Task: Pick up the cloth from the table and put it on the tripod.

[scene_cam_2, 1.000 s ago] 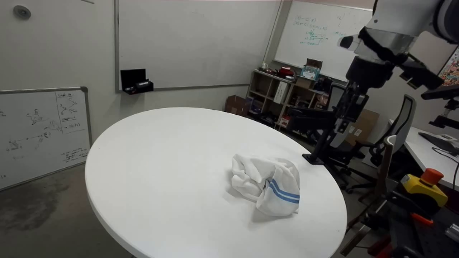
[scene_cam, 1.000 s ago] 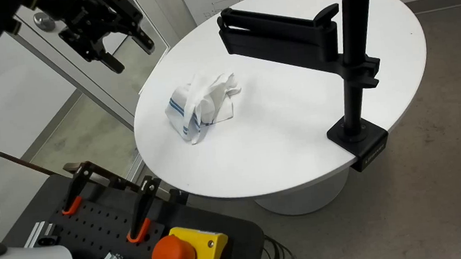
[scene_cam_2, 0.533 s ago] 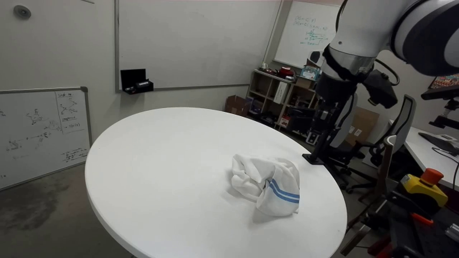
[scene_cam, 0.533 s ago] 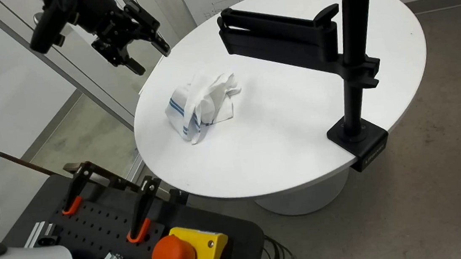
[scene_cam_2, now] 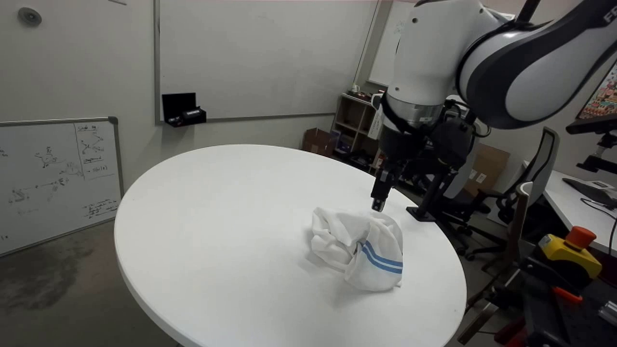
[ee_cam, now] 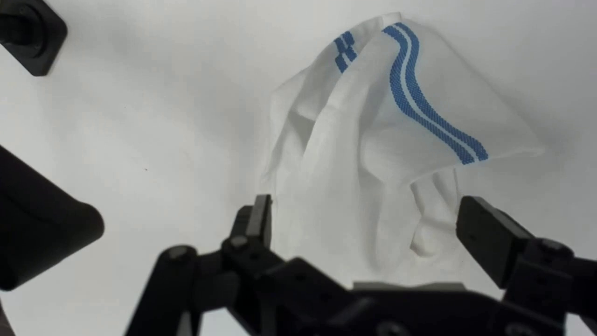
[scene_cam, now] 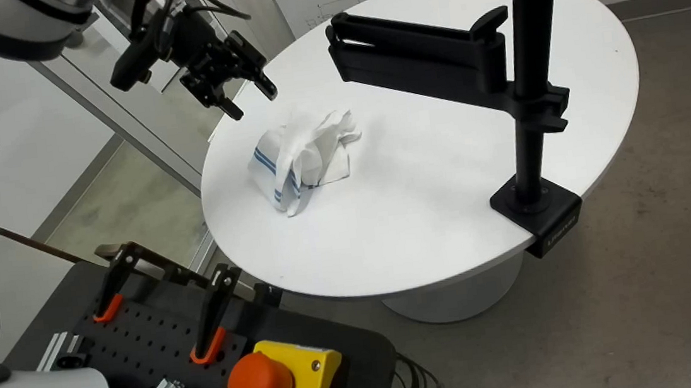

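The cloth (scene_cam: pixel 310 153) lay crumpled on the round white desk (scene_cam: pixel 423 212), left of centre in an exterior view from where I stood. There the gripper (scene_cam: pixel 253 103) hung above the desk, up and to the left of the cloth and apart from it, its fingers (ee_cam: pixel 487 238) spread wide. In the wrist view they stood low in the frame, one on each side of the cloth's lower folds, with the blue stripes (ee_cam: pixel 399 91) curving near the top. In an exterior view the robot arm (scene_cam_2: pixel 426 58) hung down from the upper right, and I could see one fingertip (scene_cam_2: pixel 378 205) just above the cloth's far edge. The black stand (scene_cam: pixel 532 62) was clamped to the desk's rim at the right of the frame, its folded bracket (scene_cam: pixel 415 63) pointing to the upper left, well apart from the cloth. A yellow box (scene_cam: pixel 306 381) with an orange-red button (scene_cam: pixel 259 381) sat near the bottom.
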`<state>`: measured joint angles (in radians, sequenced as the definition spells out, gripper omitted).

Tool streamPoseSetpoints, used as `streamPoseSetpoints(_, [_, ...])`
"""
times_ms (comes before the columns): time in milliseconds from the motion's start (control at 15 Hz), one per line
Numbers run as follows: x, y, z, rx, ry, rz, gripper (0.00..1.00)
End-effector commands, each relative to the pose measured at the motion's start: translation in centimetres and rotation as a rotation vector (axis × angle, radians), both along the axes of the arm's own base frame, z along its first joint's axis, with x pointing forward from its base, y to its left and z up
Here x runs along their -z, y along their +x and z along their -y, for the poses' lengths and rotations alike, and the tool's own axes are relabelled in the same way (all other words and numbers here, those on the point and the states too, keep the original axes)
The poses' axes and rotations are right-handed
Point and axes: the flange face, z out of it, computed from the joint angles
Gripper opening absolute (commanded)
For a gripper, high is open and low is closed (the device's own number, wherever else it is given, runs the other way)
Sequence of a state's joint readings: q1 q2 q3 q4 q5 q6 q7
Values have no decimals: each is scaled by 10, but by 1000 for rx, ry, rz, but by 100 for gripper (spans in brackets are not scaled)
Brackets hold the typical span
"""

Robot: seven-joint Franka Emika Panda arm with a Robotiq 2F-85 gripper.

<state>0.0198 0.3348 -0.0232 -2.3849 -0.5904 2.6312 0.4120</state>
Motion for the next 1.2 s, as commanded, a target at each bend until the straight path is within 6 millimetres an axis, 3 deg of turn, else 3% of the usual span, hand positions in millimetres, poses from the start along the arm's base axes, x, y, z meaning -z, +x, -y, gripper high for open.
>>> streamPoseSetpoints(0, [30, 21, -8, 31, -2, -19, 100])
streamPoseSetpoints(200, [49, 25, -8, 51, -2, -44, 100])
streamPoseSetpoints(267, [54, 25, -7, 60, -4, -53, 76])
streamPoseSetpoints(400, [64, 25, -5, 76, -4, -68, 69])
streamPoseSetpoints(933, [82, 24, 9, 120, -2, -105, 6])
streamPoseSetpoints(1000, [81, 23, 10, 127, 4, -104, 1])
streamPoseSetpoints(1133, [74, 23, 14, 133, 14, -97, 0])
